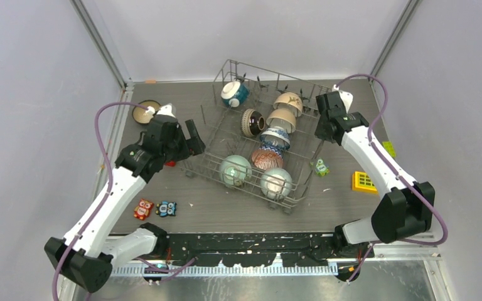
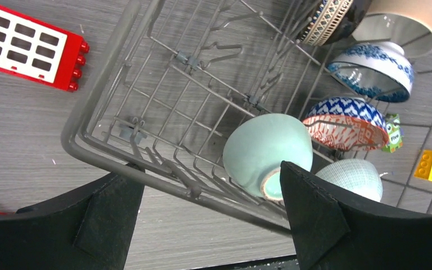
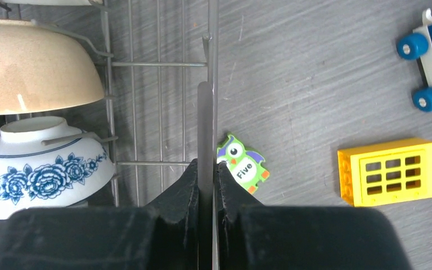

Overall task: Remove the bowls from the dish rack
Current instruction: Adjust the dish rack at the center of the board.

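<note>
Right wrist: I'm pinching the rim of the dish rack [image 3: 213,56] with right tool [image 3: 205,180], likely bracing it; left tool [image 2: 207,188] hovering spread, green bowl [image 2: 267,147] just ahead.

on the table [image 1: 238,216], toward its far side: dish rack [image 1: 223,135]. inside, at the near end, two bowls [image 1: 235,169] side by side; along the right side, a row of four bowls [image 1: 275,137]; left of that row, one bowl [image 1: 252,122]; in the far left corner, another bowl [image 1: 234,94]. outside, far left, one more bowl [image 1: 145,111]. just right of the rack, owl figure [image 1: 321,167]; further right, window block [image 1: 364,182].
</note>
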Robot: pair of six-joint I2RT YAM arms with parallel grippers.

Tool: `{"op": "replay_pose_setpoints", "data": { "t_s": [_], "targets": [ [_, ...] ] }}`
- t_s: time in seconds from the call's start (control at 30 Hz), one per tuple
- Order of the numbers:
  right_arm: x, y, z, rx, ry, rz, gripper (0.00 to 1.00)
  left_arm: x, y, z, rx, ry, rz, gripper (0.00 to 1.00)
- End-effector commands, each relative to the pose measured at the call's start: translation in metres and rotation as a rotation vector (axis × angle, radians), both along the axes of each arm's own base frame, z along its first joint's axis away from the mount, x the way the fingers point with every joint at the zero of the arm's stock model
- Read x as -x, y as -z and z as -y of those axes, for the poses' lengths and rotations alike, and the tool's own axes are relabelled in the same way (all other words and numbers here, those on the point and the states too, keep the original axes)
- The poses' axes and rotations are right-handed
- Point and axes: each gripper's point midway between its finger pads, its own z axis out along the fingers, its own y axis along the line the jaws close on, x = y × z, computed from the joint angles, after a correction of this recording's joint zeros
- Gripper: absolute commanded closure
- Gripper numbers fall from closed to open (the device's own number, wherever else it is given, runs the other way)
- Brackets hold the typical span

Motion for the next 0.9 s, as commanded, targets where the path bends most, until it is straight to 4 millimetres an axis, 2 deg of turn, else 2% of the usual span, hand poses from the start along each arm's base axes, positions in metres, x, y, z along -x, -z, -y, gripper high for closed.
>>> {"op": "replay_pose_setpoints", "data": {
  "t_s": [0.0,0.13,0.33,0.43,0.5,0.57,0.63,0.77,0.87],
  "targets": [
    [0.011,-0.035,-0.022,-0.216,0.039,0.135,0.85,-0.033,-0.018,0.017,0.016,0.026,0.085,0.11],
    [0.026,-0.037,-0.023,-0.265,0.056,0.153,0.84,-0.055,-0.028,0.025,0.003,0.024,0.109,0.11],
    [0.046,-0.036,-0.026,-0.336,0.074,0.168,0.77,-0.083,-0.029,0.036,-0.006,0.023,0.119,0.10],
    [0.051,-0.037,-0.026,-0.348,0.068,0.169,0.68,-0.094,-0.029,0.040,-0.015,0.023,0.121,0.10],
    [0.052,-0.042,-0.026,-0.340,0.053,0.175,0.59,-0.099,-0.030,0.041,-0.026,0.025,0.121,0.10],
    [0.053,-0.049,-0.024,-0.322,0.038,0.188,0.44,-0.100,-0.034,0.039,-0.039,0.022,0.123,0.08],
    [0.053,-0.055,-0.021,-0.303,0.025,0.196,0.33,-0.098,-0.041,0.034,-0.050,0.010,0.137,0.05],
    [0.055,-0.064,-0.020,-0.287,-0.003,0.208,0.18,-0.084,-0.058,0.015,-0.076,-0.038,0.174,0.00],
    [0.058,-0.071,-0.018,-0.276,-0.011,0.227,0.12,-0.068,-0.070,-0.008,-0.099,-0.117,0.190,0.00]
  ]
}}
